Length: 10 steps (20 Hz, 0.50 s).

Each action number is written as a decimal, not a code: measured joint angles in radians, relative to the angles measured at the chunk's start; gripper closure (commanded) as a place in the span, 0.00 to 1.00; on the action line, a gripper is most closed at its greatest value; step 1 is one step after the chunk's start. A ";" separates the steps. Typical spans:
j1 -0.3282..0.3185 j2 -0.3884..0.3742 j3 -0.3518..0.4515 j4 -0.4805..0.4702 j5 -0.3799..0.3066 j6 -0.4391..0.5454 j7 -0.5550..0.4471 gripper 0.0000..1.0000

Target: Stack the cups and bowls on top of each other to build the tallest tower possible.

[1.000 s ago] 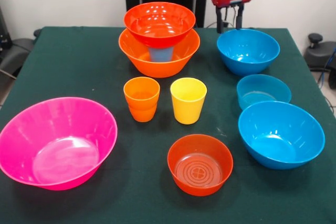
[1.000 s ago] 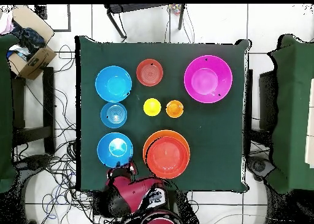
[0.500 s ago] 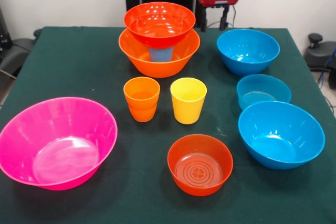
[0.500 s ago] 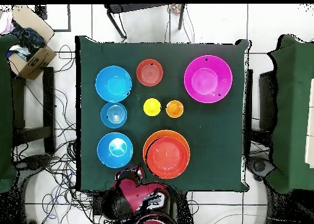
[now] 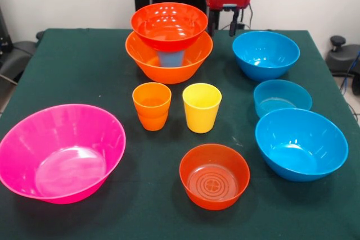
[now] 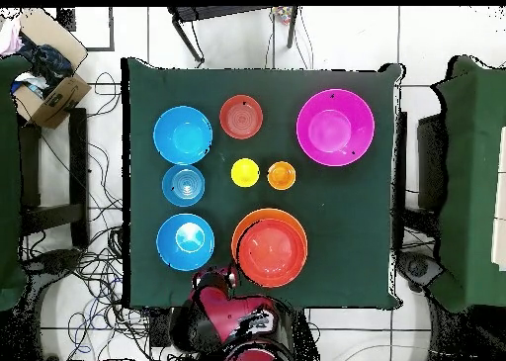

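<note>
The tower stands at the table's far side: a big orange bowl (image 5: 169, 63) holds a blue cup (image 5: 171, 58), and a red-orange bowl (image 5: 169, 23) rests on top. It also shows in the overhead view (image 6: 269, 246). My gripper (image 5: 221, 26) hangs open and empty just right of the top bowl's rim, beside the tower (image 6: 219, 276). The orange cup (image 5: 152, 105) and yellow cup (image 5: 201, 107) stand upright mid-table. The pink bowl (image 5: 56, 139), a second red-orange bowl (image 5: 214, 175), two larger blue bowls (image 5: 265, 53) (image 5: 301, 143) and a small blue bowl (image 5: 281, 96) sit apart.
The green table (image 5: 84, 66) ends close behind the tower, by my pedestal. In the overhead view a cardboard box (image 6: 44, 80) sits on the floor beyond the table's left side. Cables lie on the floor around the base.
My gripper has moved left in the front view, from behind the far blue bowl to beside the tower's top bowl. The tower has shifted very slightly away from it.
</note>
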 measured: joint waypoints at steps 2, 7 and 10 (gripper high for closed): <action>-0.019 -0.002 0.005 0.000 0.000 -0.012 0.025 0.00; -0.063 -0.024 0.038 0.000 0.000 -0.014 0.080 0.00; -0.084 -0.049 0.059 0.000 0.000 -0.014 0.114 0.00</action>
